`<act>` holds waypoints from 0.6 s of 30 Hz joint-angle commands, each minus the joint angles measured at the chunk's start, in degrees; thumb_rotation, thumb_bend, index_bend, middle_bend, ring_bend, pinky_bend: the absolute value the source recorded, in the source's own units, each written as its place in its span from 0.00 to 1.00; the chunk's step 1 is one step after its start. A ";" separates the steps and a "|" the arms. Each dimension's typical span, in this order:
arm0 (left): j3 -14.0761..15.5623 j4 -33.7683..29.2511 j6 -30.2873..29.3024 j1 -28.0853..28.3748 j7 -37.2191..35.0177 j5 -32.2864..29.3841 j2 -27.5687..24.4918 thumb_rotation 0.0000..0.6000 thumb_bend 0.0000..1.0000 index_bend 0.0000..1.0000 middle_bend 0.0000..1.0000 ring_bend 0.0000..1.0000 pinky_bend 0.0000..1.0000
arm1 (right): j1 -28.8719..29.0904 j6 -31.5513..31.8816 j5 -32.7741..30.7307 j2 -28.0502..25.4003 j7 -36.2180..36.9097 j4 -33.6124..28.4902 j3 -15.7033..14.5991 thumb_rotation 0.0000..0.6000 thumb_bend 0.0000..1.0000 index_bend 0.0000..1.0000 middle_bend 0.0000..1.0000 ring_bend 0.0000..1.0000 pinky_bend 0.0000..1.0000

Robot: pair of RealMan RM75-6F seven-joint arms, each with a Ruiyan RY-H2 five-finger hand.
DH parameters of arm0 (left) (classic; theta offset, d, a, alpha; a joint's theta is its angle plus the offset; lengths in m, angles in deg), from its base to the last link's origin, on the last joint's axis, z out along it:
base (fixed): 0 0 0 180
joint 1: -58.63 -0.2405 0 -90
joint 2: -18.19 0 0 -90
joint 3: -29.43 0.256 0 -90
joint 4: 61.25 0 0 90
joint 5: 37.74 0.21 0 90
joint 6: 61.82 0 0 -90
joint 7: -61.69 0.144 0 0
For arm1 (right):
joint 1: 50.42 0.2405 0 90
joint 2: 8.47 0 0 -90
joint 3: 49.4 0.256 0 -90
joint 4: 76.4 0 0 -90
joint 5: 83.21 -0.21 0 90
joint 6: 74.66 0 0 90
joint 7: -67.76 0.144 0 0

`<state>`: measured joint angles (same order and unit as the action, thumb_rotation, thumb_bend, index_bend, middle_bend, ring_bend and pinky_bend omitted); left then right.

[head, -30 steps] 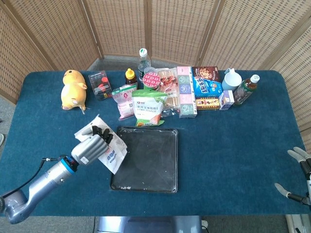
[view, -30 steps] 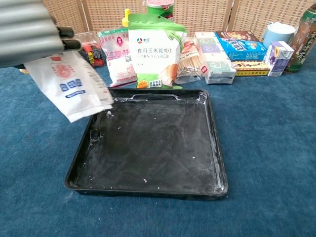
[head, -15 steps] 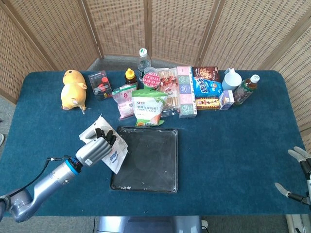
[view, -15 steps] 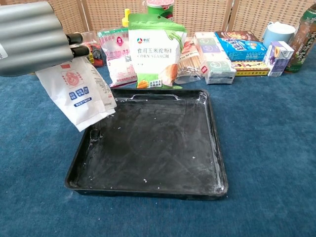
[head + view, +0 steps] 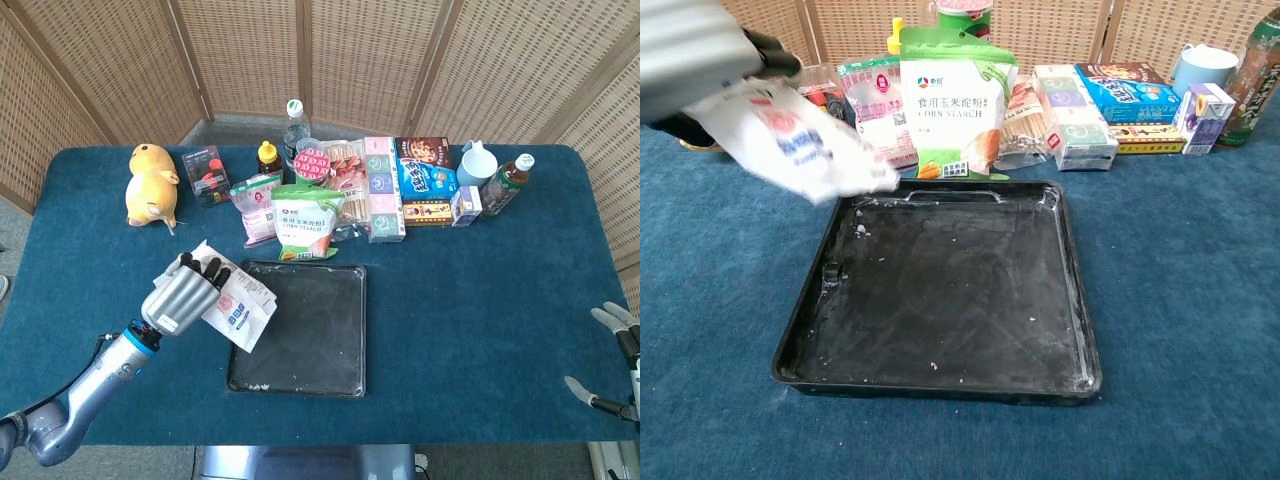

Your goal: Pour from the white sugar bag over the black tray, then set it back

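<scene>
My left hand (image 5: 182, 294) (image 5: 690, 52) grips the white sugar bag (image 5: 240, 309) (image 5: 795, 142), a crinkled white pouch with red and blue print. The bag hangs tilted in the air, its lower end over the left rim of the black tray (image 5: 310, 335) (image 5: 950, 290). The tray lies flat on the blue tablecloth, with white powder smears and grains on its floor. My right hand (image 5: 615, 355) shows at the far right edge of the head view, fingers apart and holding nothing.
Behind the tray stands a row of groceries: corn starch pouch (image 5: 308, 222) (image 5: 952, 100), pink bag (image 5: 256, 205), boxes (image 5: 425, 185), bottles (image 5: 508, 184) and a mug (image 5: 477, 163). A yellow plush toy (image 5: 151, 185) sits at the back left.
My left hand has turned the sugar bag, swinging it from steeply hanging to a flatter tilt with its end over the tray's left rim. The right hand has not moved.
</scene>
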<state>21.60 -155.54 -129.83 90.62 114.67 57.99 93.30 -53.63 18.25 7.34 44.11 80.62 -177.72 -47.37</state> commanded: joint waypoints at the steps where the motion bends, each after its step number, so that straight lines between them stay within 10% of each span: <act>1: -2.21 2.19 -5.98 -3.99 -22.75 -8.38 3.18 1.00 0.33 0.90 0.91 0.79 0.69 | 0.02 -0.08 0.12 0.13 -0.34 -0.09 -0.09 0.93 0.13 0.17 0.11 0.16 0.22; 18: -5.54 15.03 -2.55 -7.54 -61.32 -22.19 10.56 1.00 0.31 0.90 0.80 0.71 0.65 | 0.49 -1.25 0.01 0.52 -1.71 -0.42 -0.32 0.93 0.13 0.17 0.11 0.16 0.22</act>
<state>17.05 -141.48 -134.25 83.72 57.45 38.78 101.96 -53.15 17.00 7.33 44.62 78.92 -178.14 -47.68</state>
